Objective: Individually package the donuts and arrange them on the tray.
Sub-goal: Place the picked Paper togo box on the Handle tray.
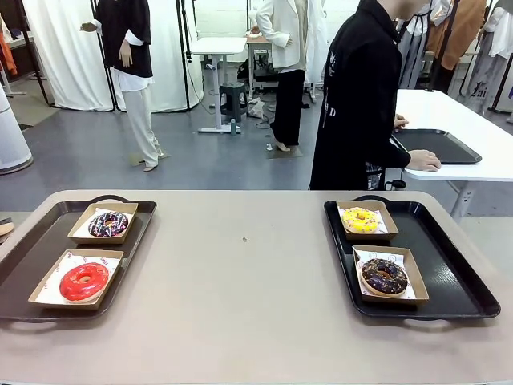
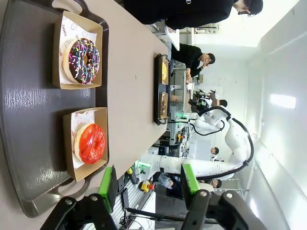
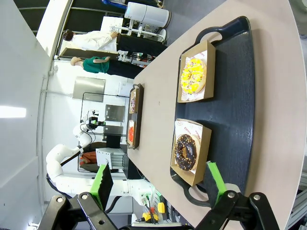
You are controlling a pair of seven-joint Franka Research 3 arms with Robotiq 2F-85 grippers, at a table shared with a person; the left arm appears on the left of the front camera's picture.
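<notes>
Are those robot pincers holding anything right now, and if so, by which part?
Nothing is held. The left pincer and the right pincer both stand open with only air between their green pads, well away from the boxed donuts on the trays.

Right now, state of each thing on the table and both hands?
red donut: in open box, left tray, near end
dark donut: in open box, left tray, far end
yellow donut: in open box, right tray, far end
chocolate donut: in open box, right tray, near end
left hand: open, holding nothing
right hand: open, holding nothing
</notes>
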